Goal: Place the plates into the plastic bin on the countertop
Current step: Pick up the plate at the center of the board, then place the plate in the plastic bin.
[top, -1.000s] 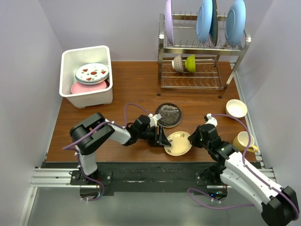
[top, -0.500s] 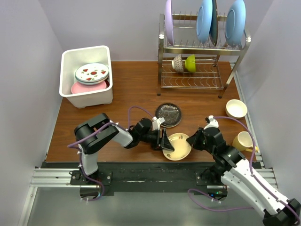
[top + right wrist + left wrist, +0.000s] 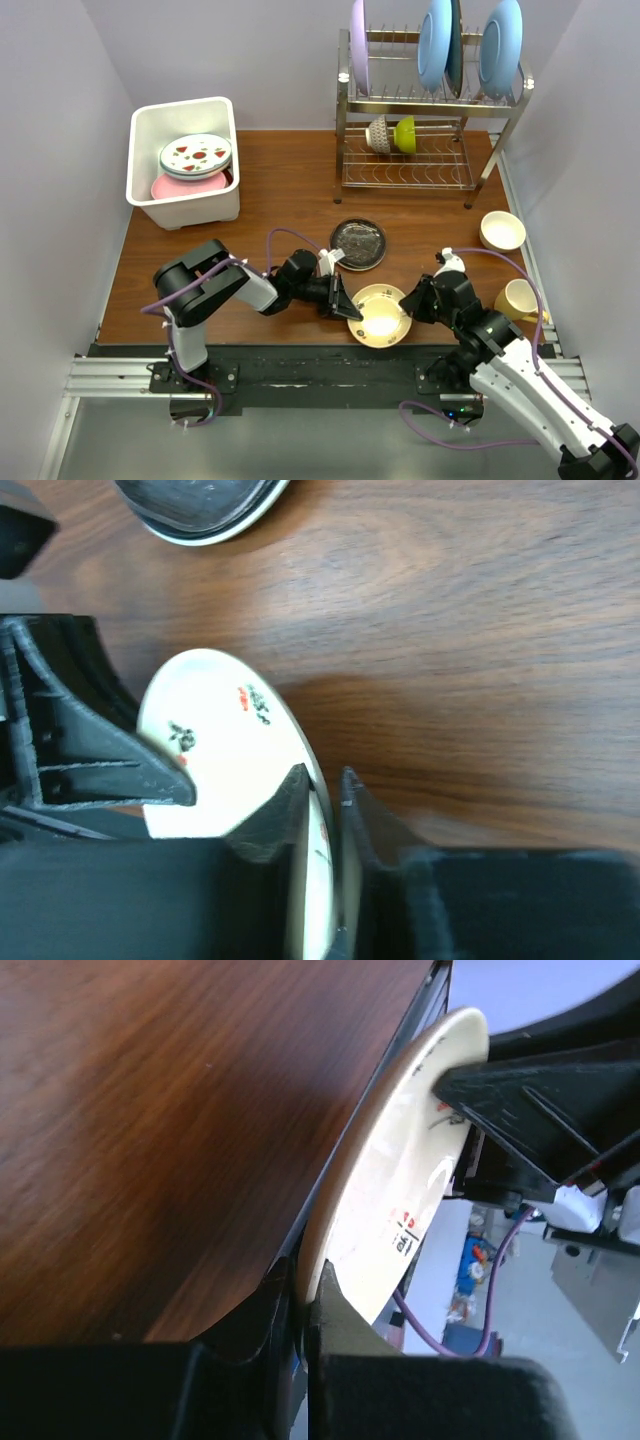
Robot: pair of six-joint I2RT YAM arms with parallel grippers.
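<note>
The small yellowish plate (image 3: 380,318) is held tilted over the countertop's (image 3: 280,200) front edge, between both grippers. My left gripper (image 3: 347,303) is shut on its left rim; the rim is pinched between the jaws in the left wrist view (image 3: 303,1300). My right gripper (image 3: 410,303) is opening at the right rim, seen in the right wrist view (image 3: 325,790). The dark glass plate (image 3: 358,243) lies flat just behind. The white plastic bin (image 3: 150,125) stands at the far left and holds the fruit-motif plate (image 3: 196,155) on the pink plate (image 3: 180,188).
A steel wire rack (image 3: 430,160) at the back right holds lilac and light-blue plates and small bowls. A cream bowl (image 3: 502,230) and a mug (image 3: 518,298) stand at the right edge. The black front rail (image 3: 300,365) runs below the plate.
The yellowish plate has shifted slightly toward the front edge and tipped up. Both grippers moved with it, the right one a little up.
</note>
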